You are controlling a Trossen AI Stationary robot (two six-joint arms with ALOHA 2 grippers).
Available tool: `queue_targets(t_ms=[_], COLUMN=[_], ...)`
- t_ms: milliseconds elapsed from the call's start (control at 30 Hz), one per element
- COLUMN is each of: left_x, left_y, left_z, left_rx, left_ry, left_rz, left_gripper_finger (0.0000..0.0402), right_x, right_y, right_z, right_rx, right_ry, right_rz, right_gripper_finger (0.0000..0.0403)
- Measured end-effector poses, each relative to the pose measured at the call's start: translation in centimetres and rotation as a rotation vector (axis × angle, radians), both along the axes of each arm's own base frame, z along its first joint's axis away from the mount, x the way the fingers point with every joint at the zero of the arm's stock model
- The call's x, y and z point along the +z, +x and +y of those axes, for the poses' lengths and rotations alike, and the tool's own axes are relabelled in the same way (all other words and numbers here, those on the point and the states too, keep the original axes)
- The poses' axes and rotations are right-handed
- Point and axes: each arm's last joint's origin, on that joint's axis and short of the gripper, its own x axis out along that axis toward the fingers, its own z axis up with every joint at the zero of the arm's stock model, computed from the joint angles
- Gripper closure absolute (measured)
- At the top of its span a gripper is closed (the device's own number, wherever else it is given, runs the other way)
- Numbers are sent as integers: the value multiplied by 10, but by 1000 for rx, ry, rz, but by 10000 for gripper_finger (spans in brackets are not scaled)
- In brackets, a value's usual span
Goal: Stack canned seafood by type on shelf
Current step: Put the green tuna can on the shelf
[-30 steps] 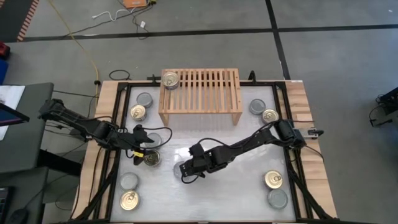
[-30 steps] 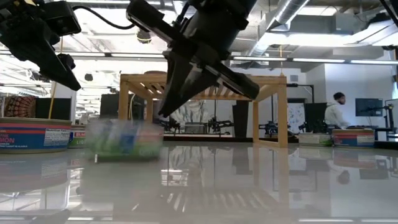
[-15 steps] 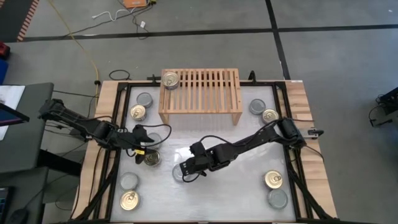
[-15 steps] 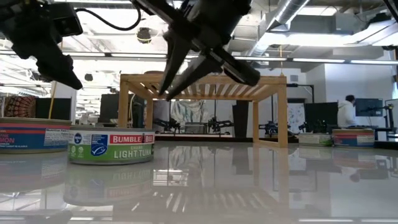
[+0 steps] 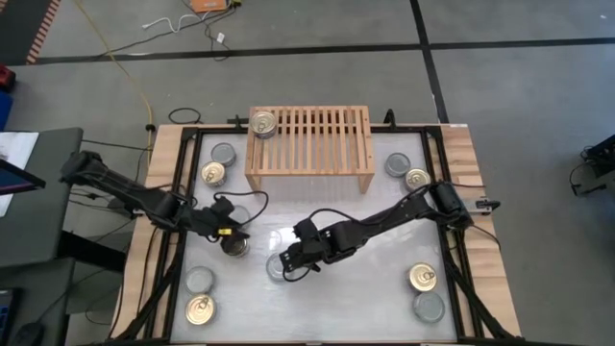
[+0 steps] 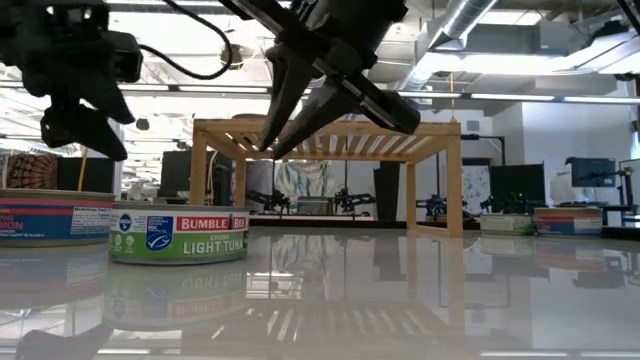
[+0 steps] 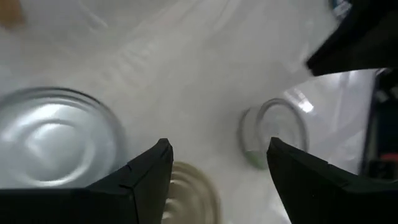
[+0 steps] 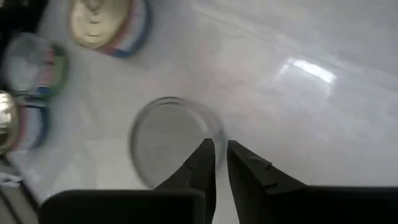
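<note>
While the left gripper (image 5: 233,234) moves open above a gold-topped tin (image 5: 233,246), the right gripper (image 5: 290,270), fingers nearly closed and empty, hovers over a silver tin (image 5: 279,268) at the shelf's (image 5: 309,139) 6 o'clock.

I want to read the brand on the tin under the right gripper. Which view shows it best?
The low view: the tin faces it side-on, label readable, with the right gripper above it. The high view shows only its grey top; the right wrist view shows top and rim; the left wrist view shows it small and blurred.
</note>
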Motion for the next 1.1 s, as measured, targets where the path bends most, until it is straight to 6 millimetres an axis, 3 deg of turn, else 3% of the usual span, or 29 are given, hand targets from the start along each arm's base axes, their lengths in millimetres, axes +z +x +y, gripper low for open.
queue_targets(t_ms=[167, 433, 800, 933, 1100], left_x=[-2, 13, 17, 12, 8], left_y=[18, 56, 101, 103, 98], left_z=[-11, -28, -57, -69, -84], left_rx=[63, 156, 295, 346, 415], left_ry=[-103, -100, -156, -198, -241], left_rz=[-9, 72, 184, 182, 154], left_gripper_finger=[152, 152, 152, 152, 152], right_x=[-8, -14, -17, -25, -25], right_y=[-16, -48, -67, -83, -119], right_z=[-2, 8, 30, 30, 21], right_rx=[9, 201, 414, 452, 420], right_ry=[-55, -190, -409, -425, -382], right_rz=[176, 485, 573, 587, 487], right_gripper_finger=[331, 334, 390, 384, 385])
